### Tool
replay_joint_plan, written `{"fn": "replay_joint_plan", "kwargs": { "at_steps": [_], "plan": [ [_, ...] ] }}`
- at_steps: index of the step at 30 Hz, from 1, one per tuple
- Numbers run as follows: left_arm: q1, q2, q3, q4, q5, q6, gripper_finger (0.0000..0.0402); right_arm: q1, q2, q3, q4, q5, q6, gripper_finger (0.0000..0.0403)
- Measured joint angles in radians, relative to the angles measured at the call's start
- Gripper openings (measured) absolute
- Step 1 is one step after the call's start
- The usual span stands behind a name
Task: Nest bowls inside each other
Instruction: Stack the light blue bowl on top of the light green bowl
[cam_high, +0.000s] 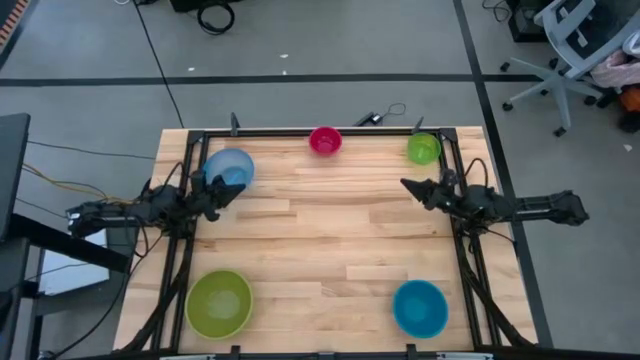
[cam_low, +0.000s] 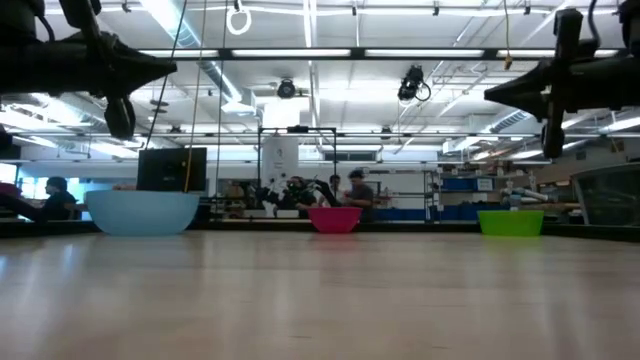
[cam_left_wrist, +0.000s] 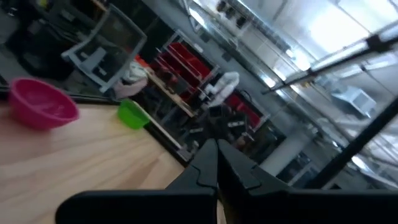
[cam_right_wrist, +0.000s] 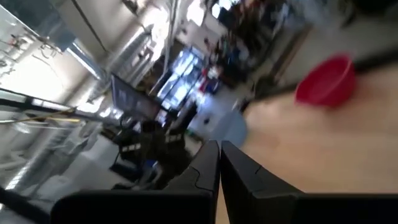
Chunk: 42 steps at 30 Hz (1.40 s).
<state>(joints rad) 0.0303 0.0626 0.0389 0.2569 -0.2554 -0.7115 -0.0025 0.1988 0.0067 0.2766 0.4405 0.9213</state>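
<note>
Five bowls stand apart on the wooden table, each on its base. The light blue bowl (cam_high: 230, 168) is far left, the magenta-pink one (cam_high: 325, 140) far middle, and the small green one (cam_high: 424, 148) far right. The large lime green bowl (cam_high: 219, 302) is near left and the teal blue bowl (cam_high: 419, 307) near right. My left gripper (cam_high: 237, 191) is shut and hangs high above the table, beside the light blue bowl's near rim. My right gripper (cam_high: 405, 184) is shut too, raised at the right side, nearer than the small green bowl. Both point toward the table's middle.
Black frame rails (cam_high: 320, 131) run along the table's far edge and down both sides. The middle of the wooden top (cam_high: 330, 230) lies bare between the bowls. Beyond the far edge, people sit in the room (cam_low: 355, 190); an office chair (cam_high: 570, 50) stands off the table.
</note>
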Motion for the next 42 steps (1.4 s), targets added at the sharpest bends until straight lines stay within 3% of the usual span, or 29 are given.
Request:
{"fn": "replay_joint_plan", "kwargs": {
  "at_steps": [4,8,13,22,25,29,33,42],
  "plan": [
    [-0.001,0.077,0.058,0.004,0.021,0.033,0.0007,0.0,0.111,0.0,0.134,-0.099,0.135,0.0023],
    [0.002,0.187,0.146,-0.06,0.022,0.071,0.0007,0.0,0.25,0.076,0.248,-0.122,0.137,0.0023],
    [0.031,0.319,0.323,-0.321,0.024,0.095,0.0032,0.0,0.486,0.294,0.247,-0.112,0.002,0.0023],
    [0.147,0.447,0.591,-0.837,-0.014,0.1,0.0133,-0.051,0.903,0.638,0.202,0.01,-0.088,0.0023],
    [0.183,0.471,0.609,-0.936,-0.013,0.114,0.016,-0.085,0.989,0.708,0.134,-0.016,-0.003,0.0025],
    [0.205,0.497,0.609,-0.949,0.014,0.181,0.0181,-0.112,1.101,0.791,0.016,-0.115,0.018,0.0038],
    [0.209,0.516,0.61,-0.949,0.017,0.226,0.0185,-0.119,1.227,0.896,-0.08,-0.183,0.019,0.0069],
    [0.208,0.519,0.61,-0.975,0.017,0.328,0.0185,-0.158,1.547,1.221,-0.297,-0.205,0.07,0.015]
  ]
}}
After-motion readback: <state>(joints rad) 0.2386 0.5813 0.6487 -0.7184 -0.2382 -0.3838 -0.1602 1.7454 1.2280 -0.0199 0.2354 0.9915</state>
